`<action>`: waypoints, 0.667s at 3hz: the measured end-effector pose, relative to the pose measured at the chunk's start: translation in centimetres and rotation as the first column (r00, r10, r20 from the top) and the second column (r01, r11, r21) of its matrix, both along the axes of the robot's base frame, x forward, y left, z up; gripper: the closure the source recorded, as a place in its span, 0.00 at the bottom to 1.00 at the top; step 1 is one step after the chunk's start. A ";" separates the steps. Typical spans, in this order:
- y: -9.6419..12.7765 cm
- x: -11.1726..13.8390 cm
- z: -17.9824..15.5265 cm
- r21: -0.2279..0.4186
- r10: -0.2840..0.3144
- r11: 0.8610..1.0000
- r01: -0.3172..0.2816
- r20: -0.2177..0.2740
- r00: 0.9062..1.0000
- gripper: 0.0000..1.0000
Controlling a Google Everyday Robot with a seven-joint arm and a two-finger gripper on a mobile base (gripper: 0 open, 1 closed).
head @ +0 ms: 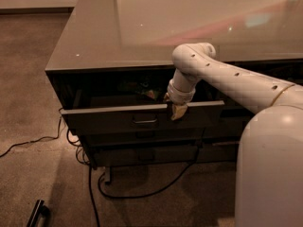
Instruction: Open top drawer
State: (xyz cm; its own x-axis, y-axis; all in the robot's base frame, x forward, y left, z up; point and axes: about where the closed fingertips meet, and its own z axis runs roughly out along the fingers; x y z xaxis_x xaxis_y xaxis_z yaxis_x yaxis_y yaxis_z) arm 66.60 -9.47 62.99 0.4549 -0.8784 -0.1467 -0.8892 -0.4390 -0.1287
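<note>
The top drawer is a wide dark grey-brown drawer under the counter top. It stands pulled out a short way, with a small metal pull at its centre. Some small coloured items lie in the dark inside. My gripper hangs from the white arm over the drawer's top front edge, just right of the pull, with one finger down the outside of the front.
The glossy counter top overhangs the drawers. A lower drawer front sits beneath. Black cables trail on the carpet below the cabinet. A dark object lies at the lower left. My white base fills the lower right.
</note>
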 end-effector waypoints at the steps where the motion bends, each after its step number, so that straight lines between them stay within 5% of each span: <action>1: 0.0 0.0 0.2 -0.001 0.000 1.000 0.000 0.001 1.000 0.15; 2: -0.5 -2.3 -0.3 -0.004 -0.002 1.000 0.002 0.001 1.000 0.00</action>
